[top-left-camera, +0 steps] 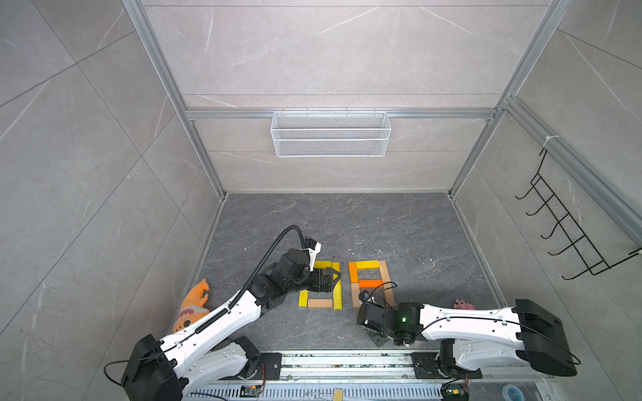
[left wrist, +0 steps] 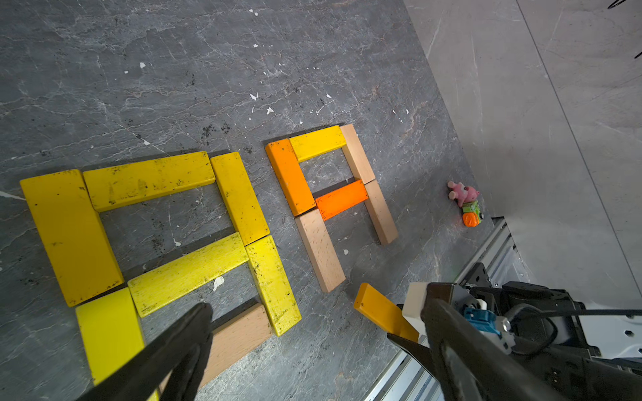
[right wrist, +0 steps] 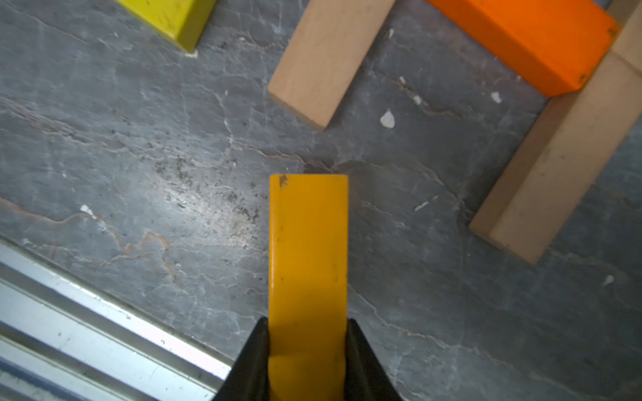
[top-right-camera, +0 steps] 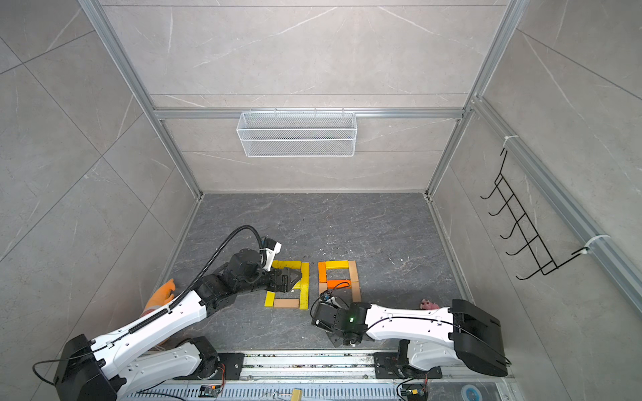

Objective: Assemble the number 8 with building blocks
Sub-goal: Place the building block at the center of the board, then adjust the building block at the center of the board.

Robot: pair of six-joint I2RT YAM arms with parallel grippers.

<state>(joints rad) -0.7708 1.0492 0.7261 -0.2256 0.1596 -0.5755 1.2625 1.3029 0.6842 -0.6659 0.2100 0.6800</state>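
Amber wood is sitting clamped between the pads of the right gripper [right wrist: 307, 328]: one building block [right wrist: 308, 243], gripped by its end and held over the tabletop [top-left-camera: 399, 225], close to the front edge. Its free end is pointing toward the orange-and-tan figure [left wrist: 290, 175], which is lying open at the bottom between its two tan legs. Just beside that figure, toward the left edge, seven blocks are lying flat as a closed yellow eight [left wrist: 149, 178] with a tan base. The left gripper [top-left-camera: 330, 280] is hovering over that eight, jaws spread wide and grasping nothing. An orange plush fish [top-left-camera: 194, 305] is lying by the left edge.
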